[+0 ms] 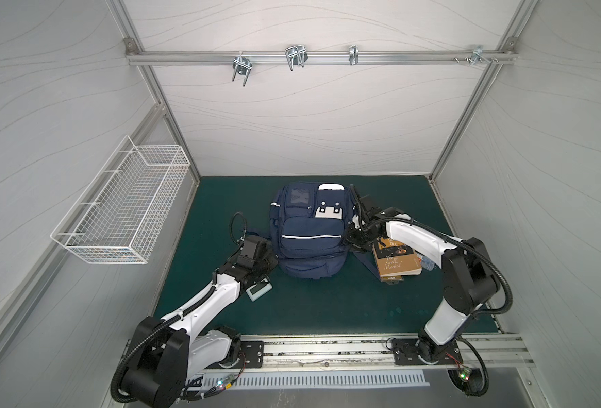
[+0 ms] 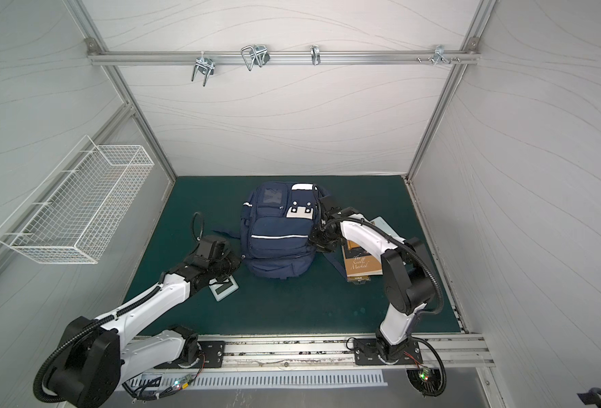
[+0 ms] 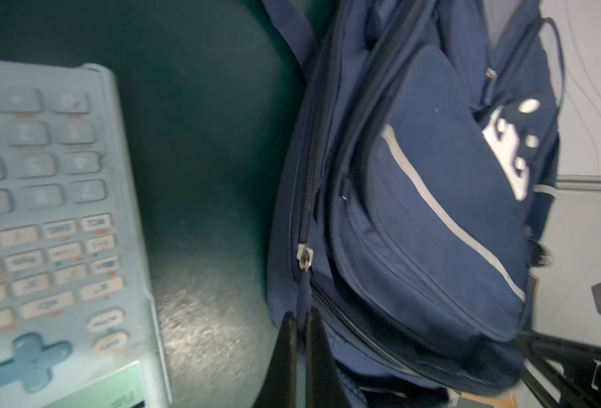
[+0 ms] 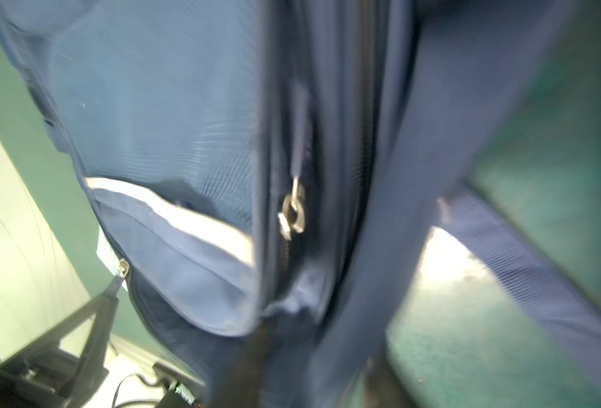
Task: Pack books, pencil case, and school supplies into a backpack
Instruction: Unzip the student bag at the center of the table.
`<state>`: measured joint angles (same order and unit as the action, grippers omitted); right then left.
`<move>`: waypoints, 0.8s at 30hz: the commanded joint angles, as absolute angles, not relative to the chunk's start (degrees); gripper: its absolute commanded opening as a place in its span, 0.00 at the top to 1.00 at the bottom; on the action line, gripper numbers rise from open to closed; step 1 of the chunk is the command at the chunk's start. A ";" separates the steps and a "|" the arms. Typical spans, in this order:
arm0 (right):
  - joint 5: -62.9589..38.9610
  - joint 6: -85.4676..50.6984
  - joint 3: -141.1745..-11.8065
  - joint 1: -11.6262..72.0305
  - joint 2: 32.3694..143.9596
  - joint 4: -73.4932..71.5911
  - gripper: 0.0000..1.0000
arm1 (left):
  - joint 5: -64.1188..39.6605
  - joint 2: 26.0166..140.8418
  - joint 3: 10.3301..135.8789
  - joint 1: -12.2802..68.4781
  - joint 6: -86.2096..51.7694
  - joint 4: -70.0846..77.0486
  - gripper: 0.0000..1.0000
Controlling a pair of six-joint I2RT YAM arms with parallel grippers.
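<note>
Backpack (image 3: 433, 219) in the claw: the left gripper (image 3: 301, 312) is clamped tight on the navy zip pull (image 3: 304, 286), and the metal slider (image 3: 305, 256) sits just past its tips.
Right gripper (image 1: 354, 241): it is pressed to the opposite flank, near a second slider (image 4: 293, 212). Fabric seems to sit between its jaws, but the wrist view is too smeared, so I cannot tell whether it grips.
Where it lies: front pockets up, mid-way across the green mat (image 1: 327, 307), between both arms. I judge that nothing is packed yet.
Neighbours: the calculator (image 1: 258, 290) lies just beside the left wrist. The books (image 1: 398, 263) are stacked under the right arm, with the pencil case (image 2: 381, 223) peeking out behind them.
Risk, slip: the tab is thin, soft cloth. A sideways tug could drag it out of the pinch.
Risk, drag: if the other side is not truly anchored, the whole bag would slide on the mat rather than the zip running, and it would shove the books.
Risk, snag: loose fabric beside the teeth could jam the slider.
Risk, knock: a swing of the left wrist could scoot the calculator away.
</note>
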<state>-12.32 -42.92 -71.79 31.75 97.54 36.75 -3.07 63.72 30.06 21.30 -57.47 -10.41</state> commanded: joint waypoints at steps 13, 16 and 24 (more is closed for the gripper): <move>-10.04 -60.42 -67.62 45.54 98.63 29.84 0.27 | -5.92 58.55 27.27 27.87 -58.71 -2.49 1.00; -6.79 -59.59 -68.89 44.93 100.10 32.79 0.56 | -2.23 58.21 27.56 27.95 -57.94 -6.72 1.00; -4.03 -56.03 -64.29 40.10 98.11 34.35 1.00 | 4.04 62.20 28.57 22.32 -56.63 -13.49 1.00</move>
